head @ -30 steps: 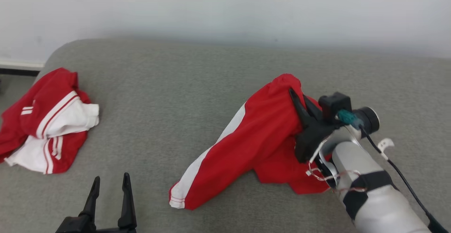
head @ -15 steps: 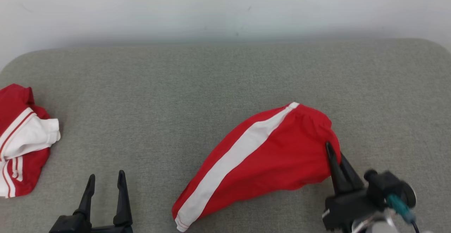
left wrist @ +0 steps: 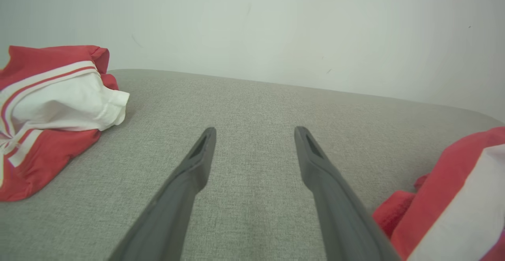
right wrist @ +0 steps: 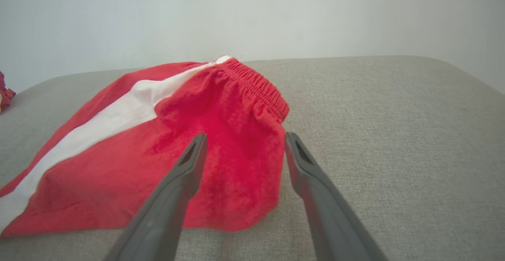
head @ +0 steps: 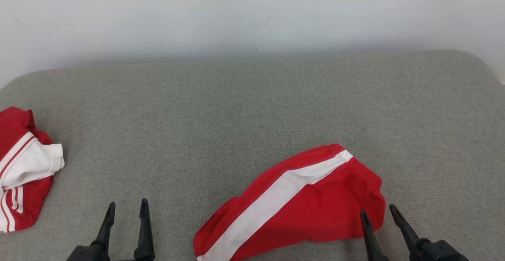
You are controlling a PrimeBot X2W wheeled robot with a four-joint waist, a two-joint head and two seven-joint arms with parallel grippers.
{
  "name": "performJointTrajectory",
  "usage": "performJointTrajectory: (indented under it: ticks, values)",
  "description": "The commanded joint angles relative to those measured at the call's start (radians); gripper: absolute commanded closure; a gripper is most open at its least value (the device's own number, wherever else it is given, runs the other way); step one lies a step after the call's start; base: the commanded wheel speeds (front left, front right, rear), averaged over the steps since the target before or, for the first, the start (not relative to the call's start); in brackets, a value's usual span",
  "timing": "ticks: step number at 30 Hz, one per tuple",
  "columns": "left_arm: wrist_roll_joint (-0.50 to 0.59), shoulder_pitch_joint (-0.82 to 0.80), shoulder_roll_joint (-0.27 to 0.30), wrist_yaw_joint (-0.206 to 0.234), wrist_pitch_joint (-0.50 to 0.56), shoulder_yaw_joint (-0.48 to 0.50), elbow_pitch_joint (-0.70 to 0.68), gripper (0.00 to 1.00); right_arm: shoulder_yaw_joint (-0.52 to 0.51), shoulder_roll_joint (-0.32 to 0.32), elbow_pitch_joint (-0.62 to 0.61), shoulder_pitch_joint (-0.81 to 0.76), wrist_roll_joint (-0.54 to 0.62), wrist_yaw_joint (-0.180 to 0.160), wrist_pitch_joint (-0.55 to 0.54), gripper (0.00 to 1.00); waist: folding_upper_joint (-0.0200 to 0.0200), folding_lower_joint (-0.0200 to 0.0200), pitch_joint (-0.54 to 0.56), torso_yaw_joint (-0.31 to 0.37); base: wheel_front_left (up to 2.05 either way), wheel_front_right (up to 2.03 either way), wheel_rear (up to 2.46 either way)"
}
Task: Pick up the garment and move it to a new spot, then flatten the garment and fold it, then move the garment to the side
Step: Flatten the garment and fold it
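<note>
The garment [head: 300, 206], red shorts with a white side stripe, lies loosely on the grey cushion [head: 244, 107] at the lower right of the head view. Its elastic waistband [right wrist: 260, 85] points away from me in the right wrist view. My right gripper [head: 378, 214] stands open just behind the garment's near right edge, with the cloth [right wrist: 221, 135] lying past its fingertips and nothing held. My left gripper [head: 126, 207] is open at the lower left over bare cushion, well left of the garment [left wrist: 453, 198].
A second crumpled red and white garment [head: 19, 166] lies at the cushion's far left edge, also visible in the left wrist view [left wrist: 51, 107]. A pale wall [head: 252, 12] runs behind the cushion. The cushion's rounded right corner [head: 479, 62] is at the far right.
My right gripper has opened and let go of the garment, which now rests on the cushion. The arm has drawn back toward me. The head camera has turned, shifting the whole scene.
</note>
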State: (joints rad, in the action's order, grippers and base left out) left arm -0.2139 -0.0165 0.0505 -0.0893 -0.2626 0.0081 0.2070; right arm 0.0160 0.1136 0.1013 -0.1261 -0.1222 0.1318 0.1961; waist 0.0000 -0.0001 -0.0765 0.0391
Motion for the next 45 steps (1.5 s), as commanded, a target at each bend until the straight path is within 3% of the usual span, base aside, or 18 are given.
performJointTrajectory:
  ticks: [1, 8, 15, 25, 36, 45]
  values:
    - [0.008, 0.016, 0.000, -0.004, -0.003, 0.001, 0.000, 0.00, 0.007, 0.012, -0.021, -0.004, 0.013, -0.002, 0.012, 0.00, 0.0000, 0.0001, 0.020, -0.003, 0.00, 0.00, 0.00]
    - [0.013, 0.039, 0.000, 0.001, -0.003, 0.009, -0.010, 0.00, 0.047, 0.062, -0.065, 0.056, 0.021, -0.002, -0.014, 0.00, 0.0000, 0.0001, 0.043, -0.007, 0.00, 0.00, 0.00]
    - [-0.003, 0.058, 0.000, 0.013, -0.003, -0.002, -0.018, 0.00, 0.102, 0.174, -0.051, 0.189, -0.024, -0.002, -0.142, 0.00, 0.0000, 0.0001, 0.064, -0.031, 0.00, 0.00, 0.00]
    - [-0.014, 0.037, 0.000, 0.024, -0.003, -0.021, -0.027, 0.00, 0.189, 0.276, 0.055, 0.374, -0.100, -0.002, -0.290, 0.00, 0.0000, 0.0001, 0.045, -0.086, 0.00, 0.00, 0.00]
    - [-0.023, 0.054, 0.000, 0.034, -0.003, -0.034, -0.038, 0.00, 0.218, 0.335, 0.101, 0.329, -0.168, -0.002, -0.391, 0.00, 0.0000, 0.0001, 0.036, -0.128, 0.00, 0.00, 0.00]
    - [-0.025, 0.041, 0.000, 0.041, -0.003, -0.031, -0.043, 0.00, 0.235, 0.335, 0.122, 0.354, -0.214, -0.002, -0.475, 0.00, 0.0000, 0.0001, 0.029, -0.118, 0.00, 0.00, 0.00]
